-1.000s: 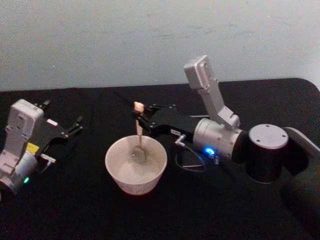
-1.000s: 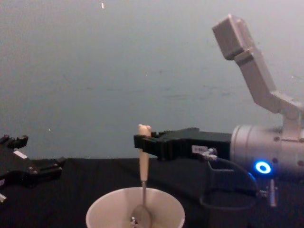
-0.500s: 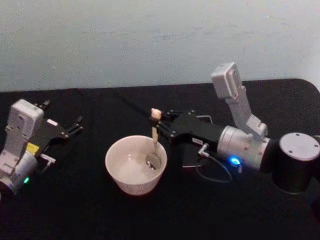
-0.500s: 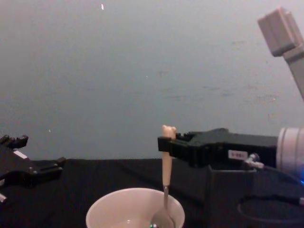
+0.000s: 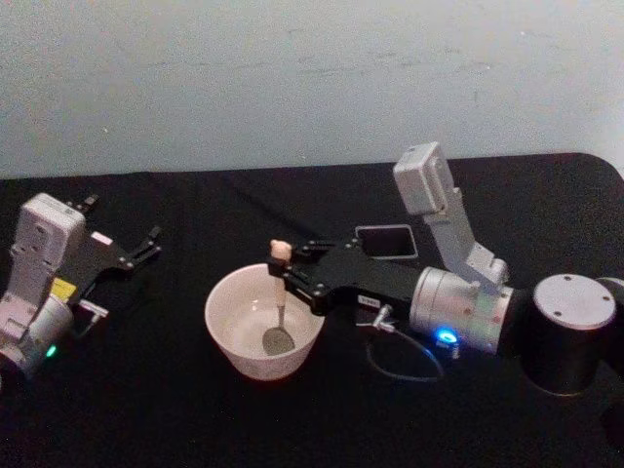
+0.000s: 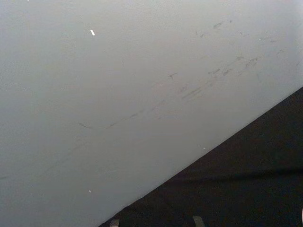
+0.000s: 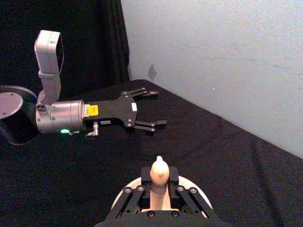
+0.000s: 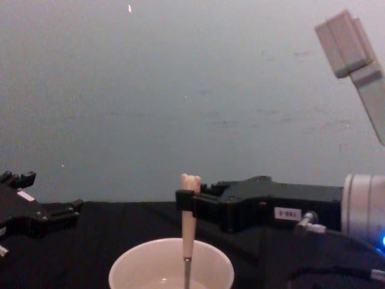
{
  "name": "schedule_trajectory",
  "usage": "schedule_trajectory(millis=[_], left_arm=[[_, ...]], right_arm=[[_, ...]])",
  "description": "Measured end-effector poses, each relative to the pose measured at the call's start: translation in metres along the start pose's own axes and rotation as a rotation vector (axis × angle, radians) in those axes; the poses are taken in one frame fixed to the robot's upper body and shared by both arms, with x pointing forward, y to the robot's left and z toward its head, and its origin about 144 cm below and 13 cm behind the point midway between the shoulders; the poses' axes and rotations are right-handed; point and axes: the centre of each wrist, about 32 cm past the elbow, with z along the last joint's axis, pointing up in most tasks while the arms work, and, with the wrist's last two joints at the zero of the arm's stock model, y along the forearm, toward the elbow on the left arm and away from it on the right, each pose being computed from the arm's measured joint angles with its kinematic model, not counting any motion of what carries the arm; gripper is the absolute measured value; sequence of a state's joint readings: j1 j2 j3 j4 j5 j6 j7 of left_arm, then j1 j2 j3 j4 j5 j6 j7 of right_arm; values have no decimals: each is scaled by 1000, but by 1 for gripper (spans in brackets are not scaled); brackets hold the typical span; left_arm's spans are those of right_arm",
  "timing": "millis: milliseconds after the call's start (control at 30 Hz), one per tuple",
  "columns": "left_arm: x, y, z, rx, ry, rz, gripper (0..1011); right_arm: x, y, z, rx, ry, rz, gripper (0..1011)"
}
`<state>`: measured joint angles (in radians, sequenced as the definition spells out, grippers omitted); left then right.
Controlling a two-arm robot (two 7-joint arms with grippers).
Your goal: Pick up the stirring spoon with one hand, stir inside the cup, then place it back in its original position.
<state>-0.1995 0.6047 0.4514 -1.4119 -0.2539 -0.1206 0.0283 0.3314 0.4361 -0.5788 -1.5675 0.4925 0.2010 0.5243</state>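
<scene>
One risk — the right gripper (image 5: 285, 274), pinching the spoon (image 5: 276, 340), could catch the cup (image 5: 255, 364) wall and tip it; left gripper (image 5: 122, 220) sat spread.

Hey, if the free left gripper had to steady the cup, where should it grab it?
Probably the cup at its left rim, fingers straddling the thin wall from above: the cup is wide and no handle shows. The right gripper comes in from the right, holding the spoon upright inside, so the open left gripper has the left side free.
</scene>
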Motion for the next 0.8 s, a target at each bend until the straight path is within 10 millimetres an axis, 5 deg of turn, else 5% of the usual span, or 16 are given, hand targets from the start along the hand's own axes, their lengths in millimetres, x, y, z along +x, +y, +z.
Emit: schedule_trajectory(millis=[567, 800], left_arm=[[0, 0, 0, 0, 0, 0, 1001], [0, 0, 0, 0, 0, 0, 1002]], right_arm=[[-1, 43, 4, 1, 15, -59, 211], [9, 45, 3, -5, 3, -99, 211]])
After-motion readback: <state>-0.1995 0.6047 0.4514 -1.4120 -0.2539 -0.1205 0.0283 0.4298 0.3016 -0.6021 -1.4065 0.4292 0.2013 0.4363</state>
